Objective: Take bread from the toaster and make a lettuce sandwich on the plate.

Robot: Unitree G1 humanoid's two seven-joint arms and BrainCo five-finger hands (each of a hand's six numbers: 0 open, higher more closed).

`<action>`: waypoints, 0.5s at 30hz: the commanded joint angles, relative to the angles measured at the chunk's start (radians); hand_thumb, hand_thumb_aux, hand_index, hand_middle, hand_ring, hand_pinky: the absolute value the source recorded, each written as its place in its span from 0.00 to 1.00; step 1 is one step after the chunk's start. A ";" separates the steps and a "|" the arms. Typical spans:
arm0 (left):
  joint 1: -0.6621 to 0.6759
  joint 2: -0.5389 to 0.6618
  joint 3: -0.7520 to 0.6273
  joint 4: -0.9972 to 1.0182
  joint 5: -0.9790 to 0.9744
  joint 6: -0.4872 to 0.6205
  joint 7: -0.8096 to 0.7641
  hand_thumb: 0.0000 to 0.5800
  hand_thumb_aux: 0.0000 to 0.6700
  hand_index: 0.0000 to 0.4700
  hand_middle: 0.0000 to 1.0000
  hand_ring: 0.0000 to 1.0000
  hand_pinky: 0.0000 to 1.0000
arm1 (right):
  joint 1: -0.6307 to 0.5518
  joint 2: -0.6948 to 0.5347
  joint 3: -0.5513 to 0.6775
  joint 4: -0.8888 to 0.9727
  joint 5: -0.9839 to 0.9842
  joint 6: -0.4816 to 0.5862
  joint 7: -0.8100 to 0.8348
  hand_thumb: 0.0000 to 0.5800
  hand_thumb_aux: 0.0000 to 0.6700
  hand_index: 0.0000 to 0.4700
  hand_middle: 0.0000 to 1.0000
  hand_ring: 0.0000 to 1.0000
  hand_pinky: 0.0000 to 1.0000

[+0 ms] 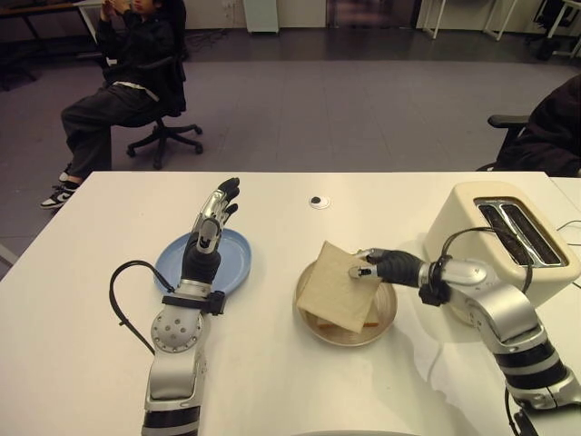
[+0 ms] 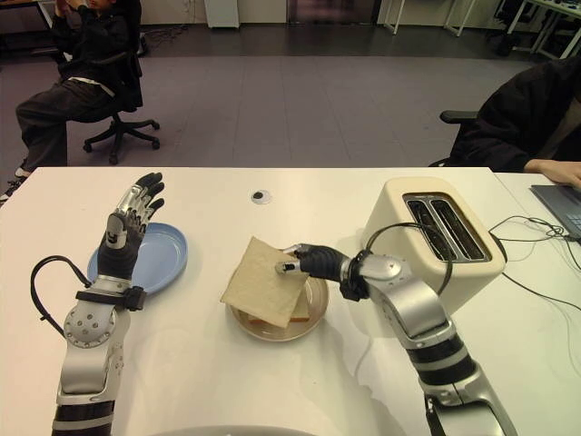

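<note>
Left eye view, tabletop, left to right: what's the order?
blue plate → bread slice → right hand, gripping the slice's right edge → toaster. Omitted: left hand, which overlaps the blue plate, and tan plate, which lies under the slice.

A strip of bare table runs between the blue plate and the tan plate, room for a hand to pass, and the near table before the tan plate is open as well, while a small disc sits alone toward the far edge. The left hand stands upright with fingers spread over the blue plate's near side, and the right hand with its tilted slice covers most of the tan plate. The toaster walls off the right, the right forearm fills the gap between it and the tan plate, and its top slots lie uncovered
</note>
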 commanded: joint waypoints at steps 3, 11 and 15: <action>0.015 -0.005 -0.007 -0.013 0.016 0.006 0.012 0.00 0.00 0.00 0.00 0.00 0.00 | -0.158 -0.055 0.070 0.019 -0.113 -0.097 0.068 1.00 1.00 1.00 0.00 0.00 0.00; 0.029 -0.013 -0.014 -0.030 0.021 0.006 0.018 0.00 0.00 0.00 0.00 0.00 0.00 | -0.141 -0.059 0.135 0.155 -0.228 -0.216 0.099 1.00 1.00 1.00 0.00 0.00 0.00; 0.032 -0.010 -0.008 -0.035 0.018 0.009 0.014 0.00 0.00 0.00 0.00 0.00 0.00 | -0.128 -0.046 0.153 0.222 -0.288 -0.283 0.087 1.00 1.00 1.00 0.00 0.00 0.00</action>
